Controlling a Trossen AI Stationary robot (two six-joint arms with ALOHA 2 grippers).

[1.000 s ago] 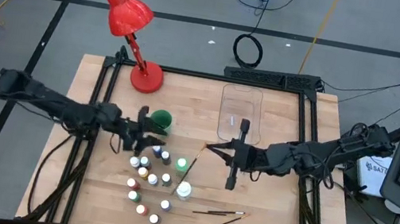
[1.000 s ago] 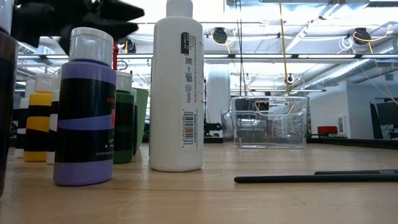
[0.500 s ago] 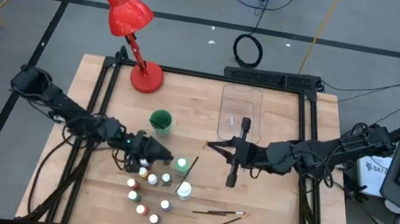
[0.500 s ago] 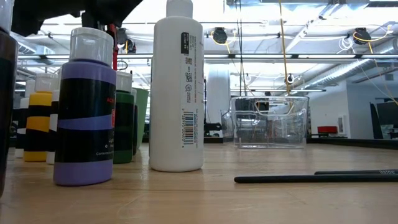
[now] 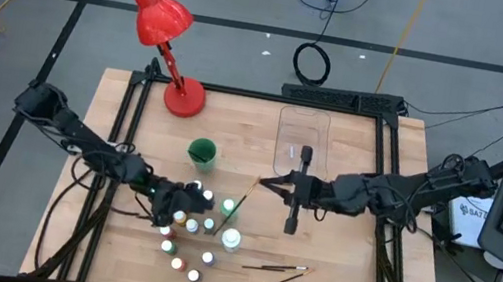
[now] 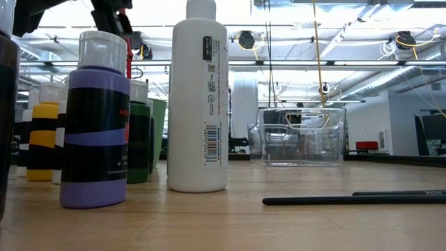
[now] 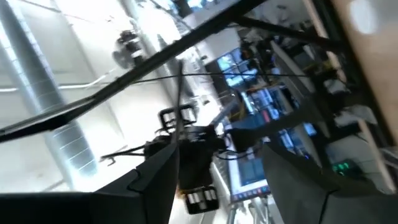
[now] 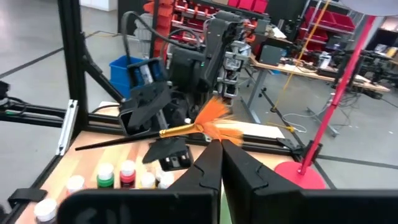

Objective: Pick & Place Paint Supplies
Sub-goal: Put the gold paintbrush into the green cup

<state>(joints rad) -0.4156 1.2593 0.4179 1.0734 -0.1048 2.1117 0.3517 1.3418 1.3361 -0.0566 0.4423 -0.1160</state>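
Many tiny paint bottles (image 5: 190, 222) are looking light and tippy under the parted left fingers (image 5: 184, 197) (best taken at the body), while the right fingers (image 8: 219, 149) are pinching a stiff, thin paintbrush (image 8: 168, 132).

Even, bright overhead light throughout; the left wrist view is motion-blurred, and the low view's background glares white.
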